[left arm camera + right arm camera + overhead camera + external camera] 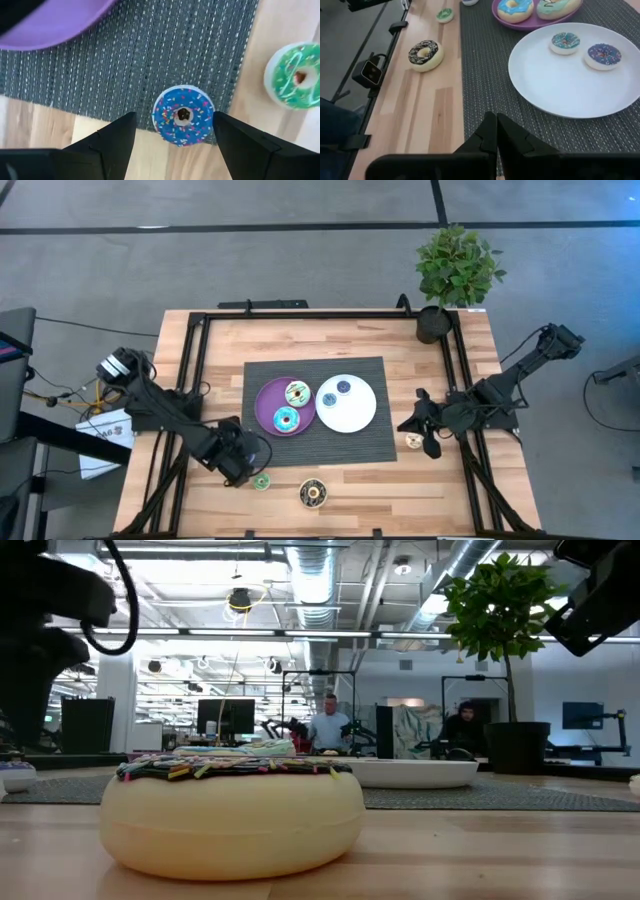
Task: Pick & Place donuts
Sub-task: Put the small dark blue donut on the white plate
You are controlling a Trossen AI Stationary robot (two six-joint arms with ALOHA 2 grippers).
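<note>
Two dark robot arms reach over a pale wooden worktop (330, 340) with a grey woven mat (318, 440) at its centre. On the mat, a round purple plate (268, 402) sits left of a round white plate (362, 412), the two nearly touching. The purple plate holds two larger donuts (297, 393) with cyan and pale green icing; the white plate holds two small ones, a teal donut (564, 42) and a purple-blue donut (604, 55).

The left claw (175, 131) is at the lower left corner of the mat, its fingers spread wide on either side of a small blue sprinkled donut (183, 114) lying on the mat's edge, not gripping it. Just beside it on bare wood lies a green-iced donut (261, 481). A dark brown-iced donut (313, 494) sits at the lower centre of the high view, near the front edge.

The right claw (496, 131) is at the right of the mat with its fingers pressed together, holding nothing. A cream donut (414, 441) lies on the wood just beside it.

A potted plant (455, 275) stands at the upper right corner
</note>
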